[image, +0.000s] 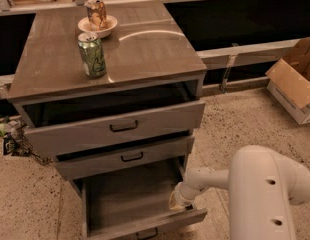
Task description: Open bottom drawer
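Note:
The bottom drawer point(145, 223) of the grey-brown cabinet is pulled far out, and its shallow empty box shows from above. Its small black handle point(147, 233) shows at the frame's bottom edge. The top drawer point(120, 129) and the middle drawer point(122, 159) each stand a little way out. My white arm reaches in from the lower right, and my gripper point(176, 202) is at the right rear of the bottom drawer's front panel, just inside the box.
A green can point(92, 55) and a bowl point(97, 25) holding another can stand on the cabinet top point(145, 49). An open cardboard box point(295, 84) lies on the speckled floor at the right. Clutter lies on the floor at the left point(10, 139).

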`<state>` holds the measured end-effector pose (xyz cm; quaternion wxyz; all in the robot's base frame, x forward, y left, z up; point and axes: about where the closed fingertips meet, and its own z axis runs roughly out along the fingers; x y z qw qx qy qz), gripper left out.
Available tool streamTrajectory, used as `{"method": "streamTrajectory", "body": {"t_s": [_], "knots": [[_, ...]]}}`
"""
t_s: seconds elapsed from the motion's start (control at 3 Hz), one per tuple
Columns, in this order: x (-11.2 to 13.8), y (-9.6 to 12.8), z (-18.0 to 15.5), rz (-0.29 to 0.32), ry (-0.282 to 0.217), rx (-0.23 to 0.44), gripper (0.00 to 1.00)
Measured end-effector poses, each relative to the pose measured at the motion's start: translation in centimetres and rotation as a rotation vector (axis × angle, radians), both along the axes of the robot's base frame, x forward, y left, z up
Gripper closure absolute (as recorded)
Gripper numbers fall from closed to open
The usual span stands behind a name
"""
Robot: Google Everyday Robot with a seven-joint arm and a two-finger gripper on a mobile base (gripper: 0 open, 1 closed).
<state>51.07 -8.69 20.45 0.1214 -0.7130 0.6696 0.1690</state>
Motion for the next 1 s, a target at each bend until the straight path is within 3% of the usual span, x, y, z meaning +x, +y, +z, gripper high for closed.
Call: {"method": "streamTrajectory", "body": {"t_s": [0.67, 1.0], "knots": [[3.2, -7.0, 10.3, -0.190, -0.306, -0.014, 0.98], [3.1, -6.7, 9.8, -0.181, -0.297, -0.013, 0.77]]}}
